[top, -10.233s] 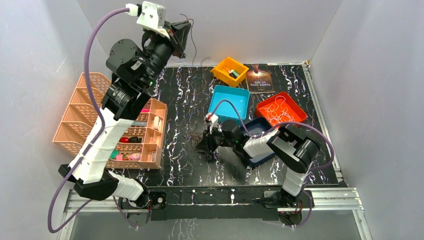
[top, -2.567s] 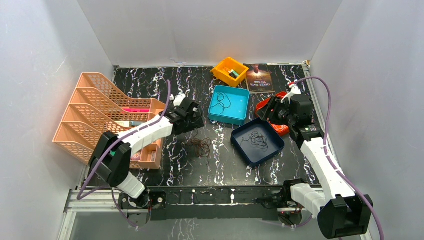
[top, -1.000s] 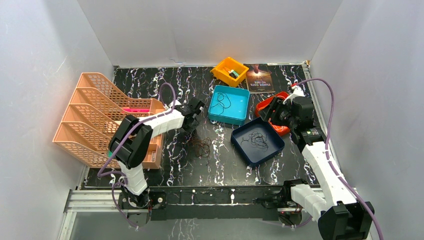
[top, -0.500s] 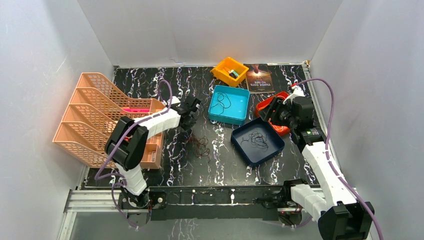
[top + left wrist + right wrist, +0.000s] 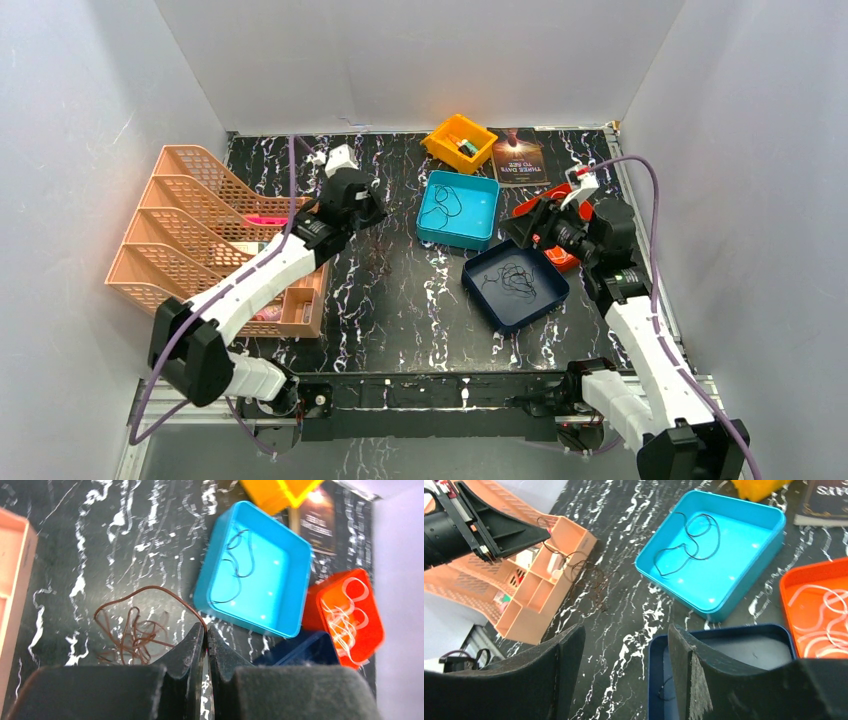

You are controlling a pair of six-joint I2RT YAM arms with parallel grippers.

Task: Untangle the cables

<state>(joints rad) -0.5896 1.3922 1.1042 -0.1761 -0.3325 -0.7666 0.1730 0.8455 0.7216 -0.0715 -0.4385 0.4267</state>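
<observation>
Nearest the arm bases, the navy tray [image 5: 487,292] sat on the black marbled mat [image 5: 420,325] with a loose black cable [image 5: 515,277] curled inside it, as it had a second before. Farther in, the left gripper [image 5: 205,628] had its jaws pinched shut on one strand of the reddish-brown cable [image 5: 134,636]. Half a second earlier that clump lay on the mat. It now hung free under the fingers, clear of the surface, because the left arm had risen and swung toward the far side, beside the pink organizer [image 5: 200,240]. The right gripper [image 5: 625,630] stood with its jaws spread wide and nothing between them. It had shifted left, away from the red tray [image 5: 809,587] and over the far corner of the navy tray. Beyond it, the blue tray [image 5: 480,225] held a second black cable [image 5: 447,200], and white cables [image 5: 819,615] lay in the red tray. At the far edge, the yellow bin [image 5: 458,140] and the book [image 5: 519,158] were unmoved.
</observation>
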